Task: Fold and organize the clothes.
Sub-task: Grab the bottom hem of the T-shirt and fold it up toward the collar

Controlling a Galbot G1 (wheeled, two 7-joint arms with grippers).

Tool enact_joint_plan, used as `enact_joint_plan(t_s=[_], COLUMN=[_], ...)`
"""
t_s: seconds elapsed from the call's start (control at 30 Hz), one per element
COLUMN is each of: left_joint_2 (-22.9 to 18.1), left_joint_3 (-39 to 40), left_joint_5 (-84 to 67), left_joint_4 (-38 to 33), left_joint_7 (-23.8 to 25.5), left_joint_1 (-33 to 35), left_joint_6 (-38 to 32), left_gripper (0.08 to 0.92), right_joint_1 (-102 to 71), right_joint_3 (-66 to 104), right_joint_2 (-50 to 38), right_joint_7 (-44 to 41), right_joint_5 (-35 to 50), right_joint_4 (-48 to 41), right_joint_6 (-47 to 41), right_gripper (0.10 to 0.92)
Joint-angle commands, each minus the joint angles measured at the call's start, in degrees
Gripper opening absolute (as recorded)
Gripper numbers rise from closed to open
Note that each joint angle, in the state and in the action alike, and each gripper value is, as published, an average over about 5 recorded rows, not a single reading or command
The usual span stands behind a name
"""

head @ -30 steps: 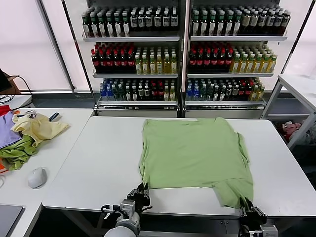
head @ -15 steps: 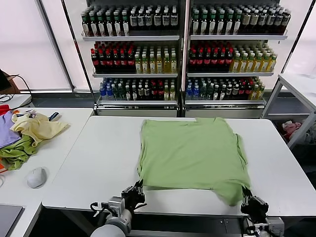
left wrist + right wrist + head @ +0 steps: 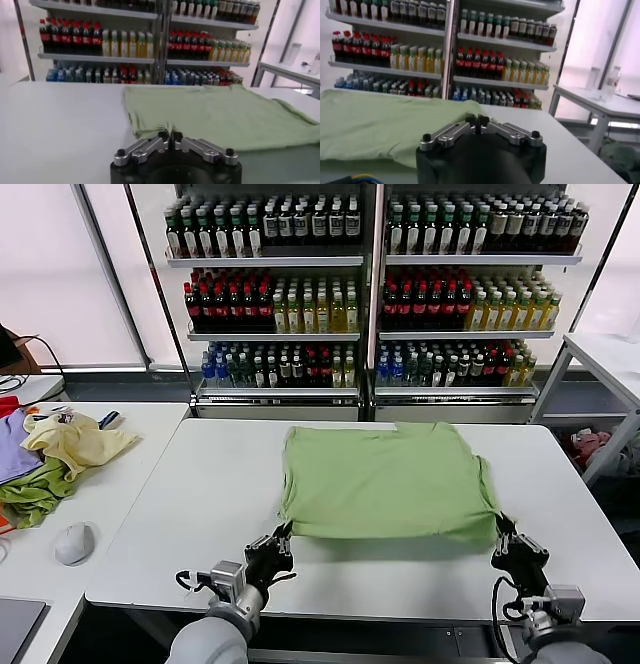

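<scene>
The light green polo shirt (image 3: 385, 479) lies on the white table (image 3: 180, 514), its near hem lifted off the top. My left gripper (image 3: 281, 533) is shut on the shirt's near left corner; in the left wrist view the gripper (image 3: 170, 135) pinches the cloth (image 3: 220, 117). My right gripper (image 3: 499, 524) is shut on the near right corner; in the right wrist view the gripper (image 3: 476, 120) holds the shirt's edge (image 3: 380, 125). Collar, buttons and print are hidden.
A heap of pale yellow, green and purple garments (image 3: 50, 454) and a white mouse (image 3: 74, 542) lie on the side table at left. Shelves of bottles (image 3: 370, 284) stand behind the table. A white rack (image 3: 600, 384) stands at right.
Both grippers have moved away from me along the table, carrying the shirt's near hem up and over toward the far side. The hanging right corner is lifted now.
</scene>
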Motion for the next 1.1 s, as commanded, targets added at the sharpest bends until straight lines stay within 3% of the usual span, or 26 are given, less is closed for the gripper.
enact_joint_plan(t_s=[0.03, 0.33, 0.77, 0.9, 1.1], left_joint_2=[0.8, -1.3, -4.2, -4.6, -4.5], left_joint_3=[1.2, 5.3, 8.5, 8.4, 7.4], left_joint_5=[0.1, 6.6, 13.0, 13.2, 13.2], left_joint_4=[6.8, 15.7, 25.2, 26.6, 24.1], left_joint_7=[0.2, 0.1, -1.0, -1.4, -1.8], left_joint_1=[-8.4, -14.4, -17.5, -18.0, -16.2], left_joint_6=[-0.2, 0.3, -1.0, -1.2, -1.5], left_gripper=[0.106, 0.106, 0.120, 0.192, 0.362], right_joint_1=[7.6, 13.7, 15.8, 16.9, 15.8], right_joint_3=[-1.1, -4.5, -8.3, -9.6, -9.7], right_joint_2=[-1.1, -1.9, 1.2, 1.7, 1.7], right_joint_7=[0.3, -0.2, -0.8, -1.1, -2.6], right_joint_5=[0.5, -2.3, -8.1, -8.8, -9.3], right_joint_4=[-5.3, -12.3, -18.5, -19.7, -18.1], right_joint_6=[0.9, -0.1, 0.3, 0.3, -0.2], right_gripper=[0.120, 0.120, 0.120, 0.166, 0.332])
